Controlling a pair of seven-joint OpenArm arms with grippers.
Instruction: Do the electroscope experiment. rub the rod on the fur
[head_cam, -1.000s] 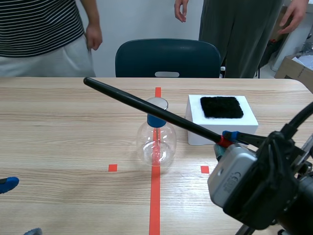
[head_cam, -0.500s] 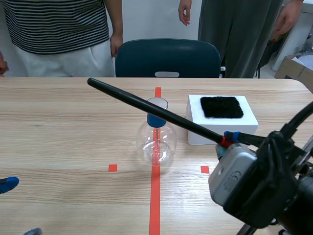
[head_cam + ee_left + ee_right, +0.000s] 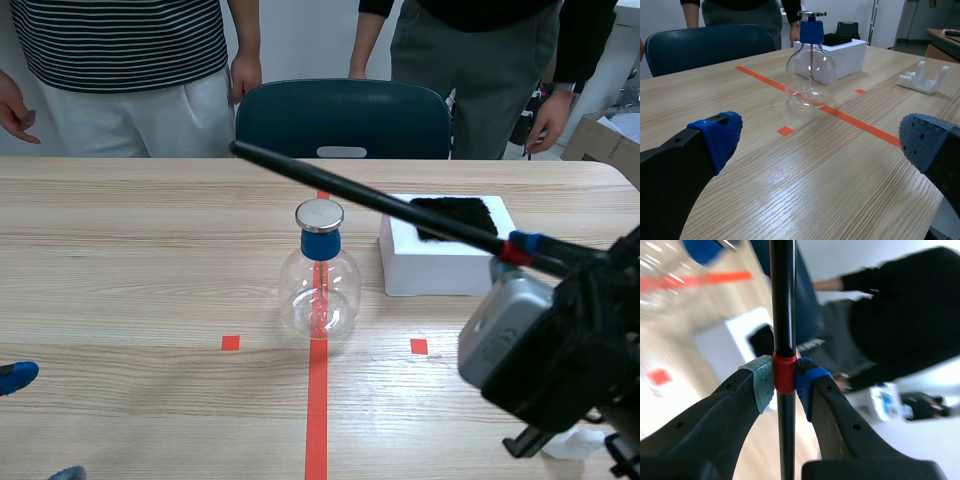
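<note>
So right now the right gripper [image 3: 784,382] is clamping the black rod [image 3: 370,200] at its red band, way down near one end. The rest of the rod is sticking out across the white block [image 3: 430,272] and the black fur [image 3: 465,210] lying on top of it, with the free tip hanging out over the far side of the table by the chair [image 3: 340,120]. I can't tell if the rod is actually touching the fur or just passing above it. The left gripper [image 3: 821,142] is sitting low at the near edge with its fingers spread wide, holding nothing. Here's what I'm worrying about. With the pinch sitting that far toward one end, any downward push into the fur is probably going to be levering the rod around in the pads, so it may be twisting or sliding out. Nothing seems to be bracing the block either, so a hard stroke could be shoving the block along with the fur instead of rubbing it. The glass electroscope flask [image 3: 320,290] is standing just beside the block, and a sideways sweep could be clipping its metal cap [image 3: 319,214] and tipping it. People are also standing right behind the chair, roughly where that tip is aiming.
</note>
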